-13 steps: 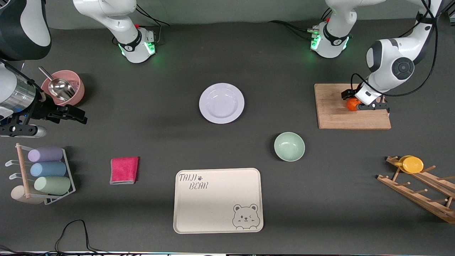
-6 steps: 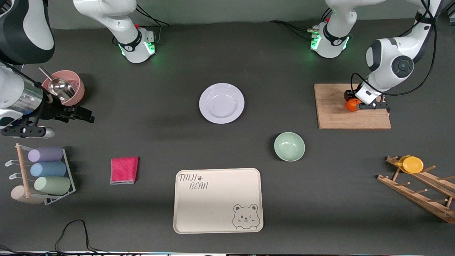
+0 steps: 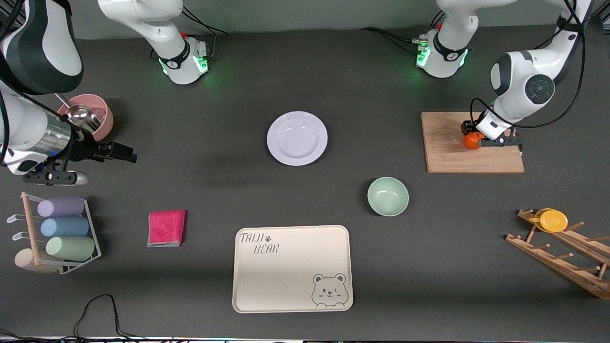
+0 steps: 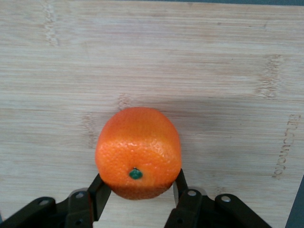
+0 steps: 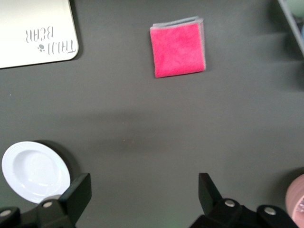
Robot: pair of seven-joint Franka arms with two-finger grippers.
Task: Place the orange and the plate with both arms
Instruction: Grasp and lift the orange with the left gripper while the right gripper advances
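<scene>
Left gripper (image 3: 476, 139) is down on the board (image 3: 472, 159) at the right of the front view, upper middle, its two fingers (image 4: 99, 192) clamped on either side of the orange (image 3: 472, 140). In the left wrist view the orange (image 4: 138, 152) fills the lower centre, green stem dot facing the camera, with pale wood grain all around it. It sits on the board near the middle.

Right gripper (image 3: 107, 152) hangs at the left edge of the front view, over bare table beside the pink cup (image 3: 97, 114) with its metal scoop (image 3: 78, 114). Its jaws are spread wide and hold nothing; the right wrist view shows both fingers (image 5: 78, 192) apart at the bottom of the frame, dark tabletop between them.

The plate (image 3: 297, 138) lies alone at the centre of the front view, a little above the middle, well apart from both grippers. In the right wrist view the plate (image 5: 35, 171) shows at lower left, the red cloth (image 5: 178, 49) at top centre, and a corner of the tray (image 5: 33, 33) at upper left.

Front view again: green bowl (image 3: 388, 196) lower and toward the board from the plate, tray (image 3: 292, 268) at bottom centre, cloth (image 3: 166, 228) lower left.
</scene>
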